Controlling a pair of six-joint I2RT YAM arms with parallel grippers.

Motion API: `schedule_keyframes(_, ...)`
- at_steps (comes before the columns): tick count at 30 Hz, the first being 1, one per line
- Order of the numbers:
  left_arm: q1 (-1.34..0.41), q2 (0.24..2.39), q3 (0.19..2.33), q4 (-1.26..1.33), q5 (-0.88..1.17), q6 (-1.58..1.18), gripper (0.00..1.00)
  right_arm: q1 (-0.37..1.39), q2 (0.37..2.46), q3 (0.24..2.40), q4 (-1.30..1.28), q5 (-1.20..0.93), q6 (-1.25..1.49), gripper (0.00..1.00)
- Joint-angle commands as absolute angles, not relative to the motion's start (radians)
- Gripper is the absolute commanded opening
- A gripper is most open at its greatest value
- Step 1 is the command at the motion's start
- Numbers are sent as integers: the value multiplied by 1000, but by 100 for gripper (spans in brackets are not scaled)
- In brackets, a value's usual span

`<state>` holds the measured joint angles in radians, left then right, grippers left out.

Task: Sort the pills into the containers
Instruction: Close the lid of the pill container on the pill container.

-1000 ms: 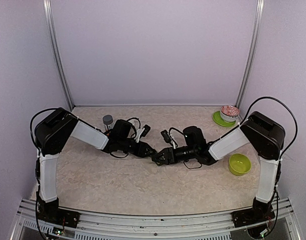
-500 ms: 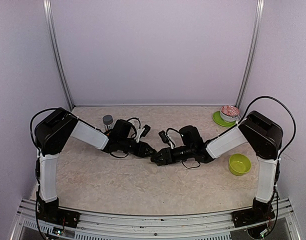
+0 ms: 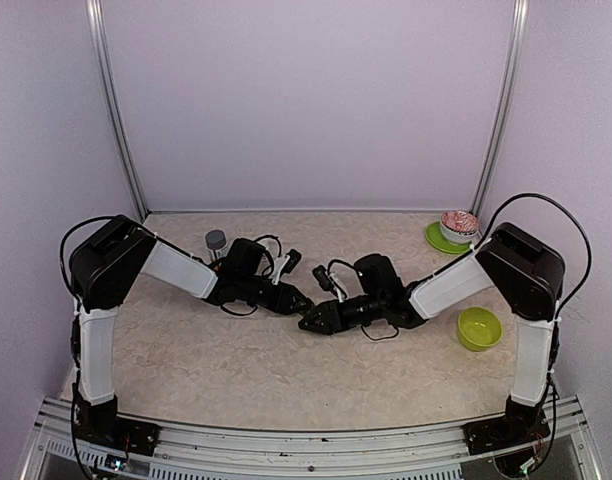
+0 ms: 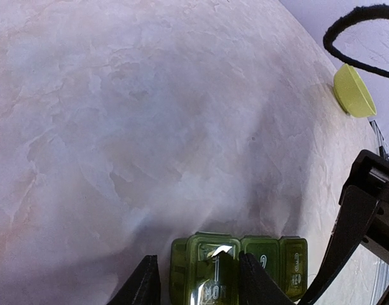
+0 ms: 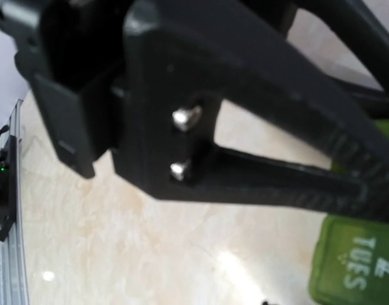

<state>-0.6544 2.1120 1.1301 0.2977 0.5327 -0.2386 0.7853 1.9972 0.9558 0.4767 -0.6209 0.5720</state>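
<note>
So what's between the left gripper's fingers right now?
The pill box: its MON cell sits inside the left gripper, seen in the left wrist view.

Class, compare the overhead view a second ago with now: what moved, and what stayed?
The right arm dipped slightly, its jaws still close to the left arm's. The left arm, lime bowl, patterned bowl and grey bottle stayed put.

A robot laboratory test cell is indicated. The marble-patterned tabletop is enclosed on three sides by plain pale lilac walls, which are joined at the back corners by metal uprights. Two robot arms, left and right, are bolted to an aluminium rail at the near edge, and exposed black cables are looped over them.
</note>
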Motion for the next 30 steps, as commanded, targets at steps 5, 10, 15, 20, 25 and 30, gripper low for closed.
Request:
schedule_keyframes(5,-663,2142,1117,178,476,-226,41,768,2048,920,481,-659,617,44)
schedule_keyframes(10,-661,2139,1116,185,476,-239,41,781,1978,937,478,-700,552,49)
schedule_keyframes(15,-654,2117,1097,217,483,-271,51,781,1910,973,332,-629,470,52)
schedule_keyframes(20,-647,2064,1056,272,493,-299,68,786,1906,969,292,-585,432,53)
schedule_keyframes(25,-642,1997,1012,325,488,-311,98,801,1841,972,224,-519,357,58)
schedule_keyframes(30,-636,1925,966,367,455,-331,99,812,1761,987,111,-364,284,64)
